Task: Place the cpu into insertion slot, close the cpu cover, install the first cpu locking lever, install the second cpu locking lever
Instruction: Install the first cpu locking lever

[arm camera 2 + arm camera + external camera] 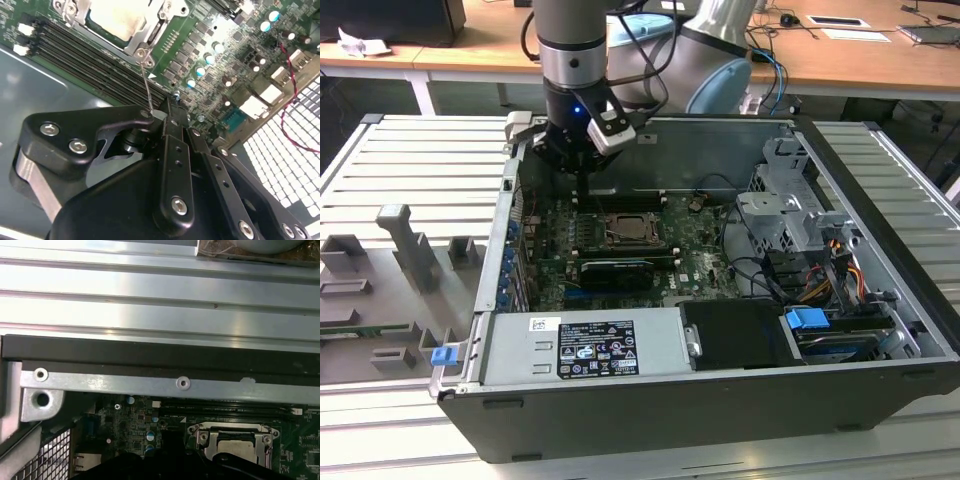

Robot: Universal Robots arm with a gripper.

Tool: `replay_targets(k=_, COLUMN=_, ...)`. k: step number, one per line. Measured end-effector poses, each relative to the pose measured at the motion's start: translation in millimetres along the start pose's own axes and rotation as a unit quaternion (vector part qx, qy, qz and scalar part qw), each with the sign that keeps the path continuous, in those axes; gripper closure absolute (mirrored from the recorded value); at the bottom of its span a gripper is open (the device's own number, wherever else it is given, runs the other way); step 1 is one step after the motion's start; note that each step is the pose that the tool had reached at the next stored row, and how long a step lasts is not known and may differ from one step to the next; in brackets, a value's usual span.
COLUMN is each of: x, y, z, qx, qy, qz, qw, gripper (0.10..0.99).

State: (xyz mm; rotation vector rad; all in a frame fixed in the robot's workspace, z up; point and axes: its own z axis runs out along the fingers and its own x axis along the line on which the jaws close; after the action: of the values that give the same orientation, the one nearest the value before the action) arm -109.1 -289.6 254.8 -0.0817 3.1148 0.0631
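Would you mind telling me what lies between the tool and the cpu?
In the second wrist view, the long black memory slots and a thin metal lever rod lie between the tool and the cpu.

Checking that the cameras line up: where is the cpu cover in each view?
Exterior view: the cpu cover lies mid-way across the green motherboard.
Second wrist view: it frames the cpu, beside the long black memory slots, beyond the pincer.
First wrist view: it sits past the case's metal rail.
Shared landmark: the cpu in the cover's cut-out.
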Motion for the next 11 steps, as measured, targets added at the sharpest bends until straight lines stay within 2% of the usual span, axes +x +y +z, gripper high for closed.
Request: replay_targets(k=11, x=-15.9, y=-0.9, z=1.0, qx=0.0000, qy=0.0000, qz=0.000, qw=1.0000, gripper=0.980)
